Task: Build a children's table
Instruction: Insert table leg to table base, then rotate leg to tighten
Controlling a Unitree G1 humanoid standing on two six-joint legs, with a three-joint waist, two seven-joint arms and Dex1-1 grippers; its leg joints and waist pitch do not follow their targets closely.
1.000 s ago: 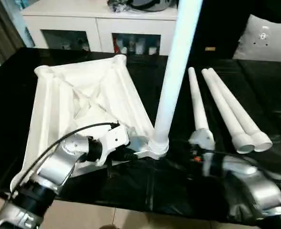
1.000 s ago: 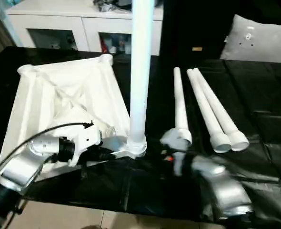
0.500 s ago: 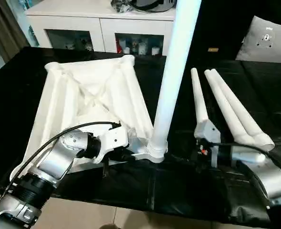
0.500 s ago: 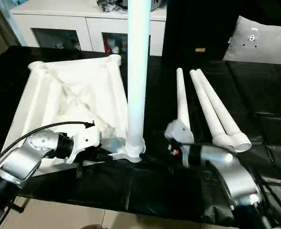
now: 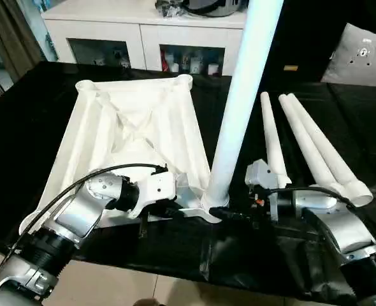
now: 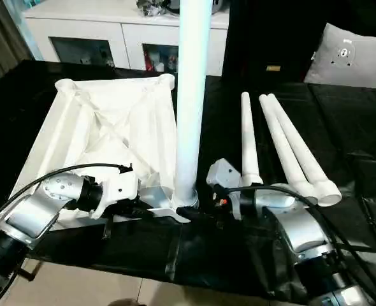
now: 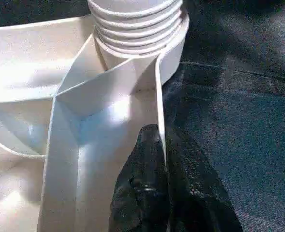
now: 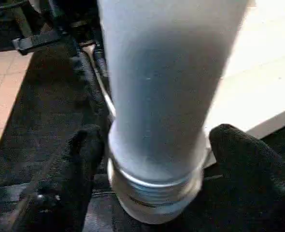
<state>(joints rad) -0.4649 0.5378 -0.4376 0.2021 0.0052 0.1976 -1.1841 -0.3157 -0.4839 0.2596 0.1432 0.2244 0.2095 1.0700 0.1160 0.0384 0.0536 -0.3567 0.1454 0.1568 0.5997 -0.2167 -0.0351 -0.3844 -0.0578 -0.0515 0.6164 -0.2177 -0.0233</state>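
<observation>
Now the left gripper [image 7: 164,183] is pinched shut on a rim rib of the white ribbed plastic tabletop [image 5: 134,137], steadying it upside down w/ the upright white tube leg [image 5: 242,102] in its near-right corner socket, while the right gripper [image 8: 154,164] brackets the leg base, fingers wide, apparently not yet clamped.

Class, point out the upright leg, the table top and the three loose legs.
upright leg [image 5: 239,108], left eye view, mid shaft.
table top [image 5: 105,137], left eye view, ribbed underside.
loose legs [image 5: 306,143], left eye view, middle leg's shaft.

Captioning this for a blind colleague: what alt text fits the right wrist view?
A white tapered plastic tube leg stands upright, its ribbed base in the corner socket, between the right tool's two black fingers, one on each side. Black table covering lies beneath.
</observation>
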